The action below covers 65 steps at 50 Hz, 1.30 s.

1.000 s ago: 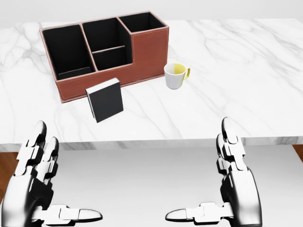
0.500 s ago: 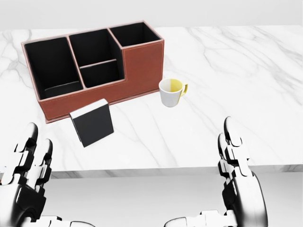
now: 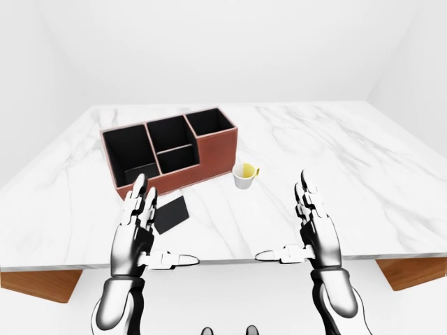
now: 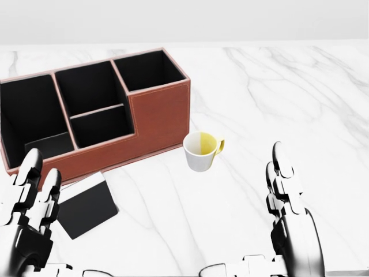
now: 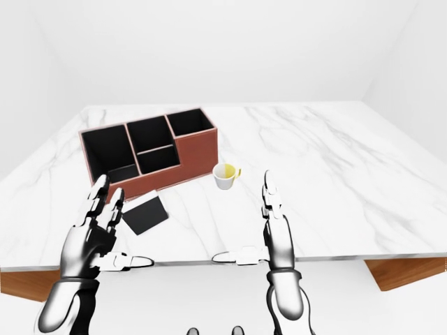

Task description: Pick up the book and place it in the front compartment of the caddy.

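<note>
A black book [image 4: 86, 209] with a white page edge lies on the marble table [image 4: 300, 98], just below the caddy's near wall in the head view. The caddy [image 4: 158, 118] is brown leather with several black compartments, the middle one split by a low divider. My left hand [image 5: 115, 230] hovers open beside the book's left edge, not touching it. Open too, my right hand [image 4: 245, 213] hangs over the table's near edge, below and right of the mug. Neither hand holds anything.
A white mug [image 4: 202, 151] with a yellow inside stands right of the caddy's near corner. The table's near edge [image 3: 230, 262] runs under both hands. Brown floor [image 3: 412, 272] shows at the lower corners of the eye views.
The camera has moved closer to the table: caddy, book and mug have grown and slid down and left in the head view. Both hands stay open in much the same pose.
</note>
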{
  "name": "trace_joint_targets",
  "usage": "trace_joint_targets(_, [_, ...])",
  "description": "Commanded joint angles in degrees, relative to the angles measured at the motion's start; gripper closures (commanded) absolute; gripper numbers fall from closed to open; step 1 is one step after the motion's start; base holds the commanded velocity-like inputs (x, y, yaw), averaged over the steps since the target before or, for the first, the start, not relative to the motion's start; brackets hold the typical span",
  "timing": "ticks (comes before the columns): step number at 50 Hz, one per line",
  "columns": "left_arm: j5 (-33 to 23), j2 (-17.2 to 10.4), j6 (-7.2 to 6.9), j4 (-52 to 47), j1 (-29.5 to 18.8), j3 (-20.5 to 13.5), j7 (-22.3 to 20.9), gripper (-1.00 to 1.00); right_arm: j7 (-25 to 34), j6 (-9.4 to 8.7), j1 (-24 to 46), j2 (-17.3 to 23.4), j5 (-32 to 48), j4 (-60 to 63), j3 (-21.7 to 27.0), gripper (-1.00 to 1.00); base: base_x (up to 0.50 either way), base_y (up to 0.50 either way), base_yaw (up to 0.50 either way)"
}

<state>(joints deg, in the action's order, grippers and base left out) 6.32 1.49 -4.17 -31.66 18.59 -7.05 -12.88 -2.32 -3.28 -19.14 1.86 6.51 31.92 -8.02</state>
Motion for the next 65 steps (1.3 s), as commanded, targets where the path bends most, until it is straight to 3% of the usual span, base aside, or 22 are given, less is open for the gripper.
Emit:
trace_joint_targets(1, [0.12,0.08,-0.57,-0.56,-0.08,-0.41,-0.06,-1.00,-0.43,-0.25,0.26,0.01,0.81,-0.26,-0.27,-1.00,0.50,-0.11,0.00])
trace_joint_targets(11, [0.29,0.15,-0.83,-0.60,-0.29,-0.81,-0.11,-1.00,-0.62,-0.18,0.20,0.09,1.37,-0.51,-0.36,-1.00,0.50,-0.09,0.00])
trace_joint_targets(15, [0.04,0.22,-0.21,-0.24,-0.28,-0.76,-0.10,-1.00,-0.51,-0.10,0.17,0.08,1.34,-0.49,-0.52,-1.00,0.50,-0.07,0.00])
trace_joint_targets(20, [0.39,0.13,-0.83,-0.54,-0.44,-1.07,-0.08,-1.00,-0.86,-0.49,0.42,0.12,1.95,-0.56,-1.13,-1.00,0.50,-0.07,0.00])
trace_joint_targets(48, [0.59,0.46,-0.83,-1.55,-0.22,-1.78,-0.45,-1.00,-0.99,-1.07,0.02,0.17,1.66,0.07,-0.93,-1.00,0.50,-0.01,0.00])
trace_joint_targets(55, [-0.98,0.09,-0.83,-1.31,-0.62,-2.35,-0.41,-1.00,-0.76,-0.44,-0.23,0.15,0.54,0.25,-0.53,-1.00,0.03,0.00,0.00])
trace_joint_targets(57, [-4.83,-0.32,1.06,0.14,-0.23,-2.00,-0.41,-1.00,-0.78,-0.33,-0.34,0.20,0.66,0.17,-0.58,-1.00,0.00,0.00,0.00])
trace_joint_targets(60, [-5.96,-0.17,-0.54,-0.12,-1.20,-3.21,0.53,-1.00,-0.78,-0.13,-0.64,0.27,0.69,0.19,-0.64,-1.00,0.00,0.00,0.00])
trace_joint_targets(62, [-9.05,-0.42,0.57,1.47,-2.27,-3.99,2.08,-1.00,-0.83,-0.41,-0.81,0.28,0.68,0.63,-0.67,-1.00,0.00,0.00,0.00])
trace_joint_targets(63, [-9.78,-0.73,2.50,2.32,-2.33,-4.11,1.68,-1.00,-0.88,-0.56,-0.80,0.27,0.63,0.74,-0.61,-1.00,0.00,0.00,0.00])
trace_joint_targets(65, [-12.45,-0.73,3.30,3.00,-2.30,-4.29,2.35,-1.00,-0.86,-0.41,-0.66,0.22,0.36,0.36,-0.41,-1.00,0.00,0.00,0.00])
